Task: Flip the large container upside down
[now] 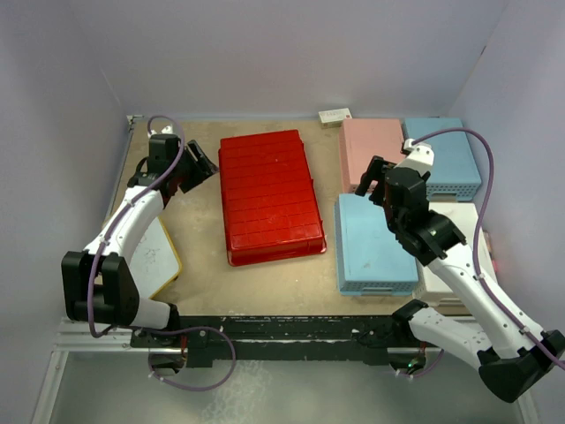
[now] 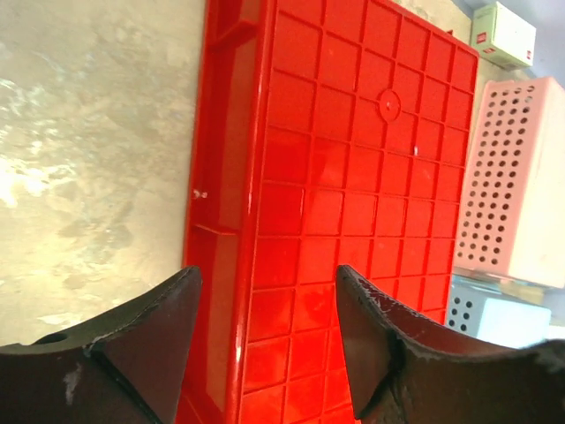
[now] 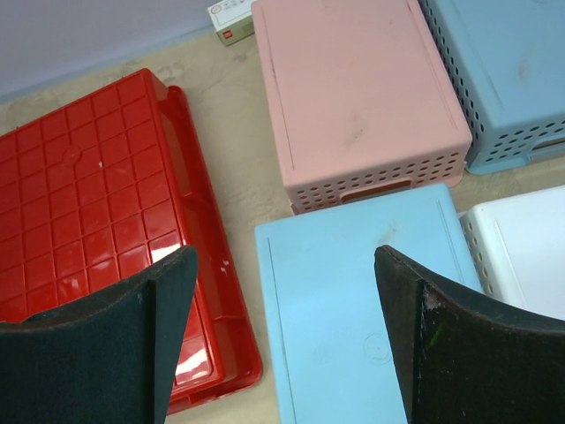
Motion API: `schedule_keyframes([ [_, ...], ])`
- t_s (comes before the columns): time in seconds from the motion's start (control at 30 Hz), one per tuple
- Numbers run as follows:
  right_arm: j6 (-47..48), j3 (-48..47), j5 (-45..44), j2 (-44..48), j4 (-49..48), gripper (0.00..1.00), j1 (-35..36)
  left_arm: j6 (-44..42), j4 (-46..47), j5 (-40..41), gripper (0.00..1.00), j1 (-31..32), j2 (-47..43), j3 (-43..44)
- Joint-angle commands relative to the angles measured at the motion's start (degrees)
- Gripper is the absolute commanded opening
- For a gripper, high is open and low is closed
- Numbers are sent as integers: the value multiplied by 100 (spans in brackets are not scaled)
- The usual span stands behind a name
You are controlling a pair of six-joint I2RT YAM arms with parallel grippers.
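Observation:
The large container is the red tray lying in the middle of the table with its grid-ribbed underside facing up and its rim down. My left gripper hovers at the tray's far left edge, open. In the left wrist view the left gripper has its fingers apart over the long rim of the large container, with nothing gripped. My right gripper is open to the right of the tray. In the right wrist view the right gripper hangs empty, between the large container and a light-blue basket.
Upside-down baskets crowd the right side: a light-blue basket, a pink one, another light-blue one and a white one. A small white box sits at the back wall. A yellow-rimmed white thing lies near left.

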State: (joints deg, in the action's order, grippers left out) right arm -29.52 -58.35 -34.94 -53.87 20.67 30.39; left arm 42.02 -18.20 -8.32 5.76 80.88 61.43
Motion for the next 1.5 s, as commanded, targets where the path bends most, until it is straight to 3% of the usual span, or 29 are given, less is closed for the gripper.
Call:
schedule_keyframes([
  [0.0, -98, -151, 42, -47, -203, 83, -7, -1027, -672, 588, 61, 22, -227, 629],
  [0.13, -73, -191, 162, -180, -203, 83, -7, -1293, -897, 1229, 65, 22, -474, 775],
  [0.27, -16, -294, 339, -395, -173, 84, -12, -1417, -799, 2520, 68, 22, -1060, 552],
  [0.33, -68, -297, 438, -558, -155, 98, -16, -1278, -841, 3070, 69, 22, -1250, 494],
  [0.4, -174, -336, 682, -876, -27, 100, -85, -962, -984, 3438, 69, 22, -1381, 509],
  [0.53, -271, -587, 2344, -1714, 470, 100, -775, -513, -1114, 3581, 70, 22, -1606, 443],
  [0.67, -683, -484, 2912, -1924, 276, 100, -894, -936, -1227, 3443, 71, 22, -1714, 408],
  [1.0, -608, -365, 2444, -1480, 169, 100, -895, -1438, -1133, 3285, 70, 22, -1939, 78],
  [1.47, -882, 42, 1807, -880, -45, 100, -895, -1297, -788, 3675, 70, 22, -2336, -255],
])
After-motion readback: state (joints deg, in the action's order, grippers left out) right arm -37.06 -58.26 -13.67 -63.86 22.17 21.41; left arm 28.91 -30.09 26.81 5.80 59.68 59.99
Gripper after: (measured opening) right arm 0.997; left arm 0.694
